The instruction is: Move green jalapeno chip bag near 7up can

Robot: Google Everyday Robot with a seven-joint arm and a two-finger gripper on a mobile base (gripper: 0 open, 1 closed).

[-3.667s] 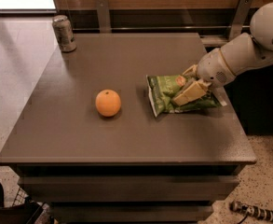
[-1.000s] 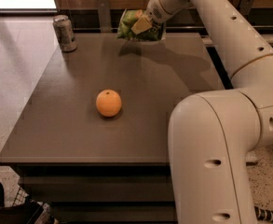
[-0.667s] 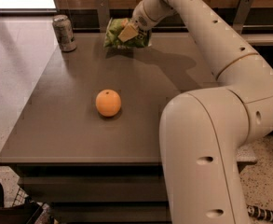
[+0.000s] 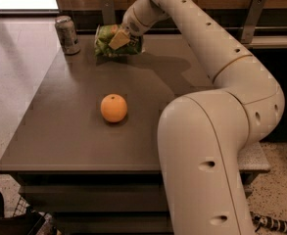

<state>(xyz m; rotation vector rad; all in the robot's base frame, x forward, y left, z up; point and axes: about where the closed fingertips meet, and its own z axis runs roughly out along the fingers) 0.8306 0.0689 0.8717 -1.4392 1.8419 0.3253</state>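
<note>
At the far end of the dark grey surface (image 4: pixel 69 121), the tool (image 4: pixel 119 38) is clamped on the crinkly green foil chip bag (image 4: pixel 103 43), just right of the silvery-grey drink can (image 4: pixel 67 35). A round orange fruit (image 4: pixel 114 107) sits mid-surface.

Green jalapeno chip bag (image 4: pixel 104 44): crinkly glossy foil, at 3 o'clock of 7up can (image 4: pixel 67 35), dull silvery metal. Gripper (image 4: pixel 119 39), 11 o'clock in view, tan, matt, clamped on bag. Arm (image 4: pixel 221 53): smooth cream plastic shell w/ slight sheen. Table (image 4: pixel 69 131): smooth matt grey-brown top. Orange ball (image 4: pixel 114 107): finely dimpled skin.
</note>
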